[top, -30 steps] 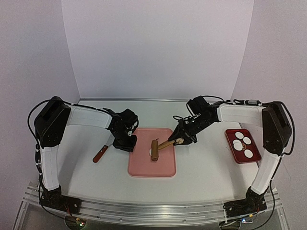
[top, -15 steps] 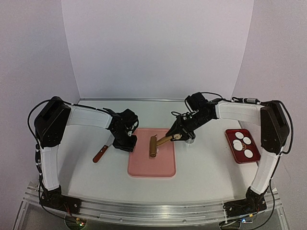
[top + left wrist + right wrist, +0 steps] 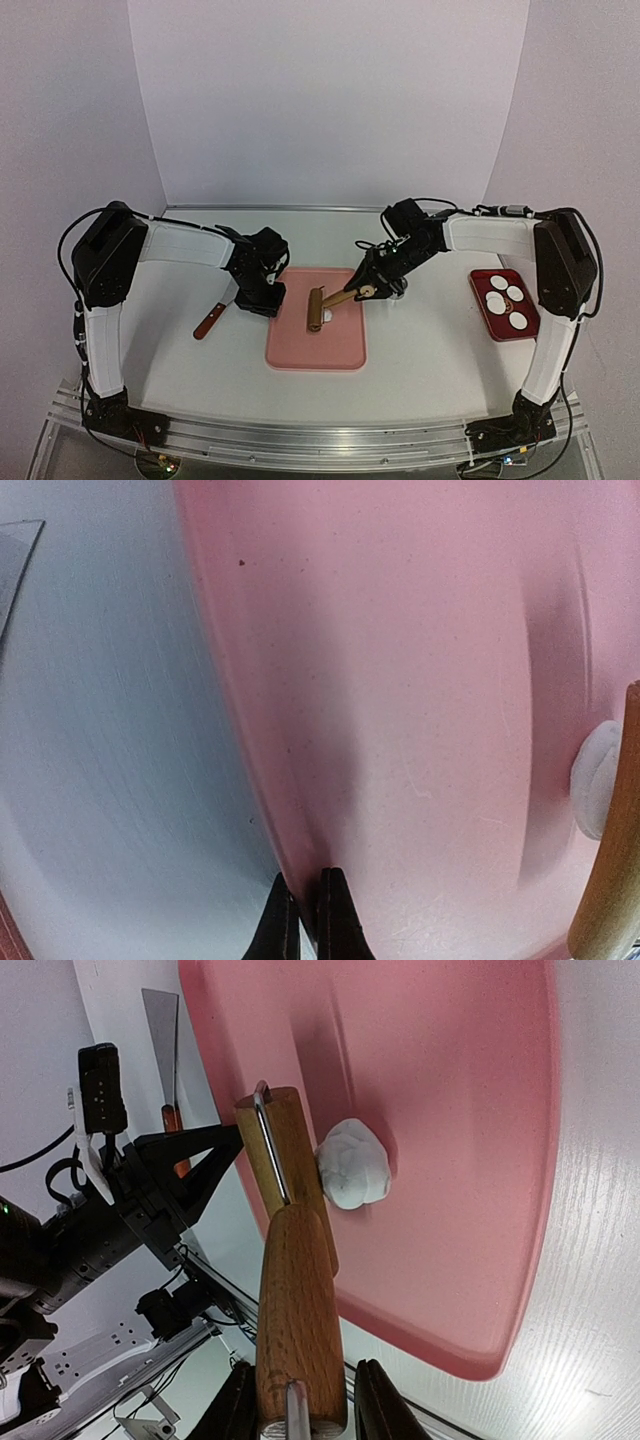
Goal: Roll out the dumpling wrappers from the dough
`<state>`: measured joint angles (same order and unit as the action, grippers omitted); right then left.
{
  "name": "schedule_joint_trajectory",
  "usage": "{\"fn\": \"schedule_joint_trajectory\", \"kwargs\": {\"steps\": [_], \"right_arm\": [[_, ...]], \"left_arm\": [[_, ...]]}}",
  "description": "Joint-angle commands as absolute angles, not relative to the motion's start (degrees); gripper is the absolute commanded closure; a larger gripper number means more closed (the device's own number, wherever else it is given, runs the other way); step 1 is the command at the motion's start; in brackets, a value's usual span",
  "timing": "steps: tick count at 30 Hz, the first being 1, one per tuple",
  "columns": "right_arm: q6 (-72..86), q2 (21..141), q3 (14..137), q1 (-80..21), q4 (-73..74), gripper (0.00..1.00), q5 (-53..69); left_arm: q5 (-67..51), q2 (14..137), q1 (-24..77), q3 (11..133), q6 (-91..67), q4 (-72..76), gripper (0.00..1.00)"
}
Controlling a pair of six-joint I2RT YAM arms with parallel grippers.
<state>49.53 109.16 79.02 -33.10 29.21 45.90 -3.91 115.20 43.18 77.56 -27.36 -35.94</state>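
Centrally, in the top external view, the pink mat (image 3: 316, 350) lies on the white surface (image 3: 430, 350). The wooden roller (image 3: 318, 308) rests on the mat with its barrel's long axis running near to far. Its handle slants rightward into the right claw (image 3: 372, 290), which grasps it. The dough (image 3: 327, 315), a small white lump, sits against the barrel's right side. Four dumpling wrappers (image 3: 495, 302) lie flat in the red tray (image 3: 533, 318), well apart at the right.

Left wrist view: the left claw (image 3: 308, 925) is clenched on the mat's edge. The dough appears at the right border, beside the roller.

Right wrist view: both fingers flank the handle, and the rounded lump touches the barrel on the mat.
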Motion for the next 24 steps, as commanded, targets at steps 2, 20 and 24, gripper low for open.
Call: {"fn": "schedule_joint_trajectory", "kwargs": {"steps": [2,20,24], "right_arm": [[51.1,107.9,78.9,-33.1,32.0,1.0,40.8],[54.5,108.3,74.5,-31.9,39.0,1.0,36.3],[54.5,109.4,74.1,-31.6,39.4,1.0,36.4]], "left_arm": [[-1.2,116.1,43.4,78.1,-26.2,-39.8,1.0],[1.3,114.0,43.4,75.1,-27.7,-39.3,1.0],[1.4,113.6,43.4,74.7,-27.7,-39.2,1.0]]}}
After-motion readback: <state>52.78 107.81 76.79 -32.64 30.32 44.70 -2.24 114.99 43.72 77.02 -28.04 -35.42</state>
